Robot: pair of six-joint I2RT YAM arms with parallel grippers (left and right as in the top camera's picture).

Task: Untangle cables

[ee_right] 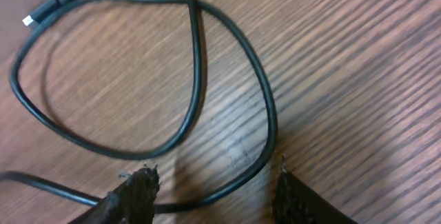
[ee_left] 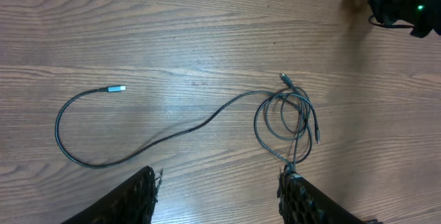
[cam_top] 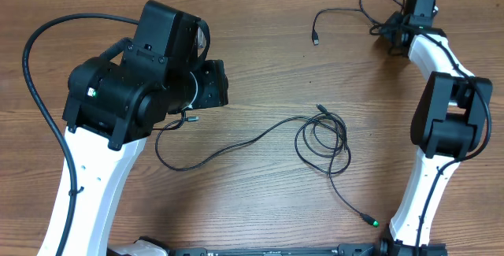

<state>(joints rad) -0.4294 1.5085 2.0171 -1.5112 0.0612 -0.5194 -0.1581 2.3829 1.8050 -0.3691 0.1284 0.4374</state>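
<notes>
**A:** Right claw, far right corner. Fingers are spread. The short cable lies flat on the wood across the gap between them, not pinched. Just ahead of the tips it crosses itself in a loop, with a small plug beyond.

**B:** Left claw?

**A:** Spread too, nothing between the fingers. It hangs over the table, looking down on the long cable.

**B:** Lay of that one?

**A:** Silver-tipped plug at the left, then a wide bend. From there it runs right into a tangled coil of overlapping loops. The coil's near end lies just beside one fingertip. Overhead, a tail leaves the coil and ends near the right arm's base.

**B:** Anything in the way?

**A:** The left arm bulks over the wood beside the silver plug. Its thick arm cable arcs along the left side.

**B:** Room?

**A:** Bare wood between the two cables, which lie well apart. The short cable lies close to the table's far edge.
</notes>
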